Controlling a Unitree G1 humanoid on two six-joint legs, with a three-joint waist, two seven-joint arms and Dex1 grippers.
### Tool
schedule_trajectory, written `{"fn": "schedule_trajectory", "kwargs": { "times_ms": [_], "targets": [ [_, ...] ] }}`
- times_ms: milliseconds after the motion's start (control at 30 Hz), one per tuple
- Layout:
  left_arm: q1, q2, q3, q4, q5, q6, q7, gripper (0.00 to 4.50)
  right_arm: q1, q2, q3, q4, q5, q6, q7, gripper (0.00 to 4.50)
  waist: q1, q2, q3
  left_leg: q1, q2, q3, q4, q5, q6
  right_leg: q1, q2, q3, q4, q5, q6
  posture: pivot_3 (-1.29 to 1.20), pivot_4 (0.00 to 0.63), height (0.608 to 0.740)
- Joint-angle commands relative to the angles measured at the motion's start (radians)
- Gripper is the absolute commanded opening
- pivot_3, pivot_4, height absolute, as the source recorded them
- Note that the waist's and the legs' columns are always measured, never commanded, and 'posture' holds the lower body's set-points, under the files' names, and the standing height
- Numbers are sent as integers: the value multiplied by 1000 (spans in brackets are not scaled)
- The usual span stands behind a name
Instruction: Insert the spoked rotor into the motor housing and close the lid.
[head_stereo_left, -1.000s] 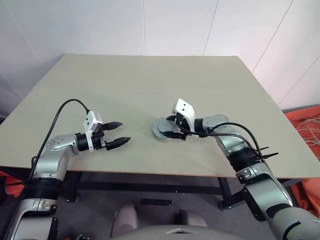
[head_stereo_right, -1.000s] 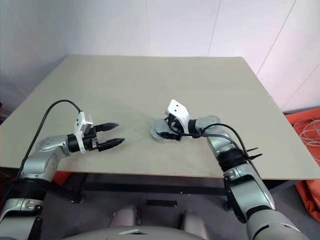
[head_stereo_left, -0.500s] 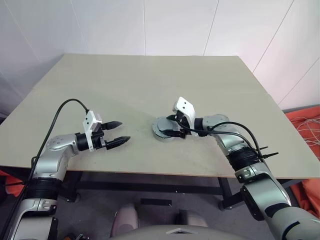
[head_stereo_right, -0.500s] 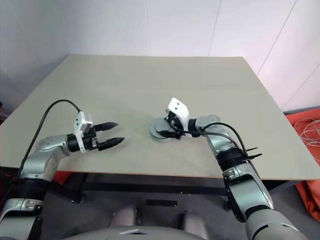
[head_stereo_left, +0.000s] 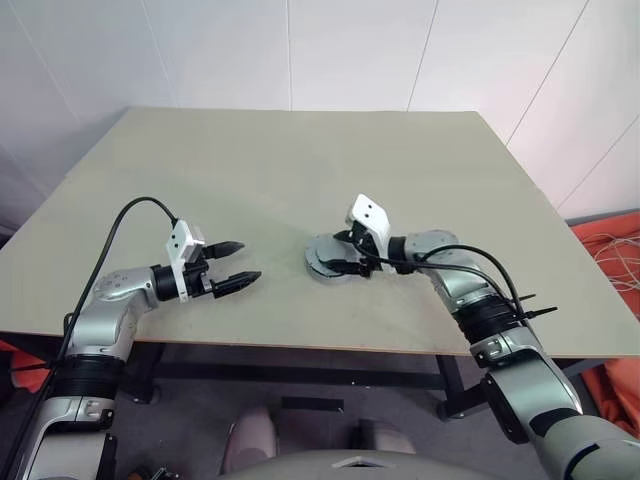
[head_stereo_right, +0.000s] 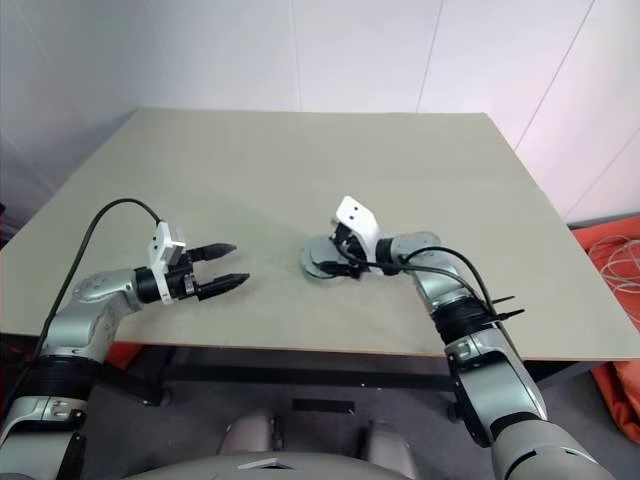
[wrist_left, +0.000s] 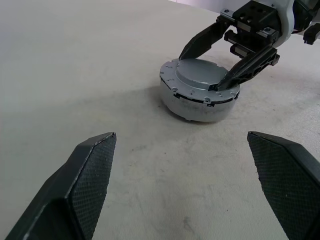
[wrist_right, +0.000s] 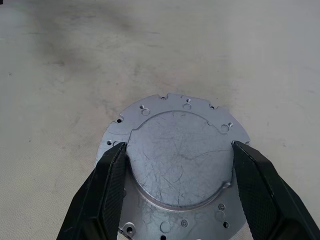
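Starting at your left, the left gripper (head_stereo_left: 238, 264) hangs just above the table (head_stereo_left: 300, 160) near its front edge, its two black fingers spread wide with nothing between them, pointing across toward the middle of the table. It sits well apart from the assembly. Moving right, you find the round silver-grey stack resting flat on the table a little right of centre: the lid (wrist_left: 201, 73) lies on top of a pale cylindrical body, and the lid's raised round centre and its scalloped, screw-holed rim face upward. The rotor and the copper windings cannot be made out from outside, so you cannot tell what lies under the lid. Your right gripper (wrist_left: 212, 64) reaches in from the right and bears down on the lid, one black finger at each side of the raised centre disc, jaws part open and set against its edge.
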Motion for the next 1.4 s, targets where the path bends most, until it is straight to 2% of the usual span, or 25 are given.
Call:
{"fn": "schedule_trajectory", "kwargs": {
  "times_ms": [33,933,1067,1300,1333,1400],
  "targets": [
    [-19,3,13,-33,-16,-6,3,4500,5,-13,0,-24,-10,-14,7,3195,0,0,0,0,0,0,0,0,0,0,0,0,0,0,0,0,0,740],
    [-58,-10,25,-38,-43,58,59,4500,4,-22,44,38,-72,3,-1,3195,0,0,0,4,0,0,0,0,1,4,0,0,-1,0,0,0,0,740],
    [-96,-22,29,-16,-39,83,109,4500,5,-25,43,43,-70,-1,-1,3195,1,0,0,4,0,0,0,-1,2,4,0,0,-1,0,0,0,0,740],
    [-122,-30,2,-13,-71,126,56,4500,6,-23,37,30,-61,6,1,3195,0,0,0,4,0,0,-1,0,1,4,0,0,-1,0,0,0,0,740],
    [-129,-37,-2,-9,-73,124,46,4073,4,-22,37,31,-60,6,1,3195,0,0,0,4,0,0,-1,0,1,4,0,0,-1,0,0,0,0,740],
    [-154,-61,-27,19,-39,84,50,3575,1,-20,35,33,-59,5,1,3195,1,0,0,4,0,0,-1,0,1,4,0,0,-1,0,0,0,0,740]
  ]
}}
